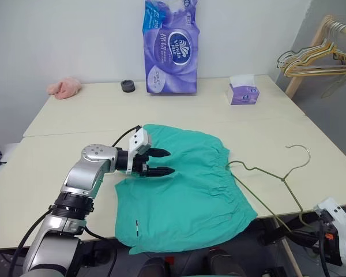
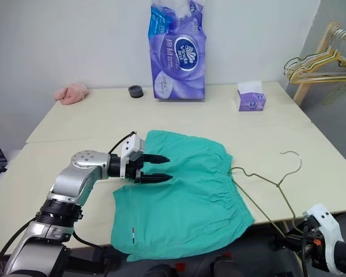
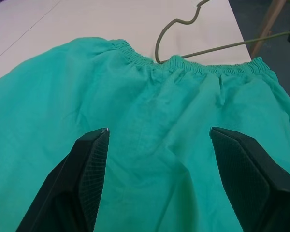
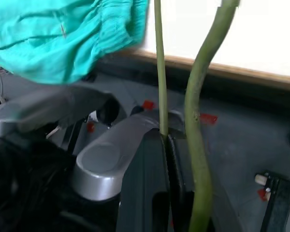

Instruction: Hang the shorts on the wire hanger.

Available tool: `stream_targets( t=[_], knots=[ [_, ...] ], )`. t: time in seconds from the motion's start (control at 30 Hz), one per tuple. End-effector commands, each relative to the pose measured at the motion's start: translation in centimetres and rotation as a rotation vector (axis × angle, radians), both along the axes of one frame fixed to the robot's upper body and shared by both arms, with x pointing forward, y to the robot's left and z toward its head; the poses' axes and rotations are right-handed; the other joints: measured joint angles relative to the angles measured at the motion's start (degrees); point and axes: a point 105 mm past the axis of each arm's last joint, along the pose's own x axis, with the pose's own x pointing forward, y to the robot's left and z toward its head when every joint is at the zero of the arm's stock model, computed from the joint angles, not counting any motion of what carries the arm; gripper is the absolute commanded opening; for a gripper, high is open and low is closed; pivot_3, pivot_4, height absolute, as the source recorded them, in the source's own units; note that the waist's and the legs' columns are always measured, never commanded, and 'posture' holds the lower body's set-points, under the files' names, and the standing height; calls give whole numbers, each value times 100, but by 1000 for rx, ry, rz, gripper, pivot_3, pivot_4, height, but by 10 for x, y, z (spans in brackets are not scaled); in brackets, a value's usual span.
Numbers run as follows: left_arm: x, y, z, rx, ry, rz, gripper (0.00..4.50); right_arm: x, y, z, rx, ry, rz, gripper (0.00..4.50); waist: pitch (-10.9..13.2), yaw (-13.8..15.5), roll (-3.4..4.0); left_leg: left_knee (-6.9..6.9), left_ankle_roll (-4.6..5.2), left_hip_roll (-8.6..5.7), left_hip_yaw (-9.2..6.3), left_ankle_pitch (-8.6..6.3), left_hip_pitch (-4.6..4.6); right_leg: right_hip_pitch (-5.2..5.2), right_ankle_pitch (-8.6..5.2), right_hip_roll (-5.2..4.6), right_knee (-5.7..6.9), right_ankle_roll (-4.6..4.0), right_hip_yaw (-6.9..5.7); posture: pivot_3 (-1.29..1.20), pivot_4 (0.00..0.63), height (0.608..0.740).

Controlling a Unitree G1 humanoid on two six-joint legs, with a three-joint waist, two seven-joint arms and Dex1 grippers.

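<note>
The table (image 1: pixel 75 121) is seen with the shorts (image 1: pixel 184 196) spread flat near its front edge, their long axis running from the gathered waistband on the right to the leg openings on the left. The wire hanger (image 1: pixel 277 179) is laid just beside the waistband, its hook pointed away toward the table's right rear and its lower corner carried past the front edge. The left gripper (image 1: pixel 160 162) is held open above the shorts, pointing right. The right gripper (image 4: pixel 170 145) is clamped together on the hanger's wire.
</note>
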Motion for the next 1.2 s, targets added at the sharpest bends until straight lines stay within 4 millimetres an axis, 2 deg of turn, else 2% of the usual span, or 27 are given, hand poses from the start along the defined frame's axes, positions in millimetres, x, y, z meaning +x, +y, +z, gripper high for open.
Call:
stream_targets(
  t=[0.03,0.2,0.57,0.73,0.87,1.0,1.2],
  knots=[
    [3,-2,10,-2,-49,-4,3501,-6,-4,12,-4,-14,16,0,0,4,0,0,0,0,0,0,0,0,0,0,-1,0,0,-187,73,740],
    [6,-4,8,2,-52,-1,3501,-15,2,12,24,10,32,0,3,-1,-5,0,0,1,0,0,0,0,0,0,-2,0,0,-197,76,740],
    [11,-4,9,9,-73,9,3501,-16,17,12,161,82,22,0,8,-3,-13,-2,0,1,0,0,-2,0,0,0,-5,1,1,-195,76,740],
    [14,-3,9,11,-83,25,3501,-3,28,11,231,98,42,0,18,-17,-28,-1,0,2,0,0,-1,0,0,0,-6,0,2,-194,77,740],
    [18,-3,10,5,-99,46,3501,16,31,4,242,100,18,0,23,-6,-36,-2,0,3,-1,0,-4,-1,0,0,-8,0,1,-187,78,740],
    [19,-2,11,5,-107,61,3501,29,23,2,216,83,-11,0,24,1,-35,-2,0,2,-1,0,-5,-2,0,-1,-8,0,2,-170,80,740],
    [21,1,9,2,-115,84,3501,29,14,1,195,104,-28,0,27,14,-38,-3,1,2,-4,-1,-8,-2,0,-2,-9,0,-1,-164,81,740]
  ],
)
